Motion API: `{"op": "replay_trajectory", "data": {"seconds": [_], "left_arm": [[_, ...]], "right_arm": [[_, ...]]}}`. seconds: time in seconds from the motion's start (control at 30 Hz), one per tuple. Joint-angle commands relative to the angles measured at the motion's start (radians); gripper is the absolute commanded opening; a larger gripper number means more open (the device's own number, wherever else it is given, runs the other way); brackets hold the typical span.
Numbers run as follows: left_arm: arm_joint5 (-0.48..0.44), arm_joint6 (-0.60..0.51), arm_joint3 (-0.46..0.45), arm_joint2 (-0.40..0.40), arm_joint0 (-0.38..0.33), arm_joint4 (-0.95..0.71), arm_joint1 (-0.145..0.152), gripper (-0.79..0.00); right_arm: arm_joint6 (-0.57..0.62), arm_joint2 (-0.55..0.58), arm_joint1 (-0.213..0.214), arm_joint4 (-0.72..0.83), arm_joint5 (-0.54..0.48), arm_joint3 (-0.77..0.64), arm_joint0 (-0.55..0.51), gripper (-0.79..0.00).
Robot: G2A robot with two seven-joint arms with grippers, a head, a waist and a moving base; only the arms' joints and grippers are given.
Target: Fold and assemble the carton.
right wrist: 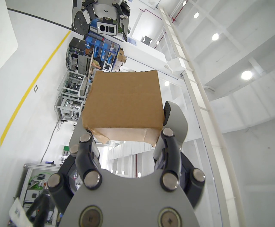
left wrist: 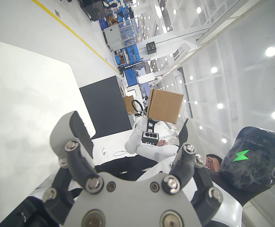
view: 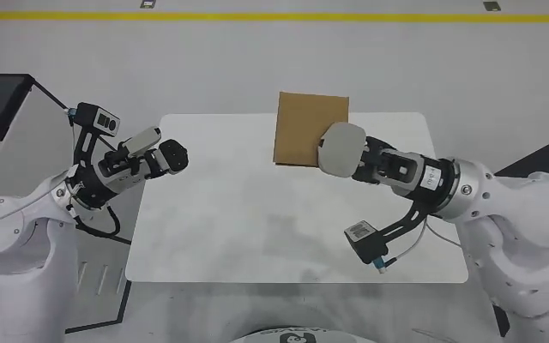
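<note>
Top view: your right gripper [view: 330, 144] grips the near right edge of the carton [view: 309, 127] over the far side of the table [view: 257, 231]. The carton shows you a plain brown face, close to square, so the long axis is hard to call; its far edge reaches past the table edge. Your left gripper [view: 176, 156] sits at the table's left edge, well apart from the carton.

Left wrist view: left gripper [left wrist: 133, 133] spread wide, nothing between the fingers [left wrist: 81, 133]. The carton [left wrist: 165, 106] is held up off the table [left wrist: 32, 86], box-shaped, with a crease down one face.

Right wrist view: right gripper [right wrist: 126, 122] pinches the carton [right wrist: 124, 101] from both sides. Broad brown face with a faint crease across it, pale ragged end toward the wrist, other end pointing away to the left gripper [right wrist: 101, 13].
</note>
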Motion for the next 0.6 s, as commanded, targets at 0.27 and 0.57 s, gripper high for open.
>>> {"op": "replay_trajectory", "data": {"seconds": [0.27,0.57], "left_arm": [[0.000,0.000,0.000,0.000,0.000,0.000,0.000,0.000],[0.000,0.000,0.000,0.000,0.000,0.000,0.000,0.000]], "right_arm": [[0.098,-0.007,-0.002,-0.203,0.281,0.000,-0.063,-0.785],[0.099,-0.005,-0.001,-0.242,0.291,0.000,-0.067,-0.785]]}}
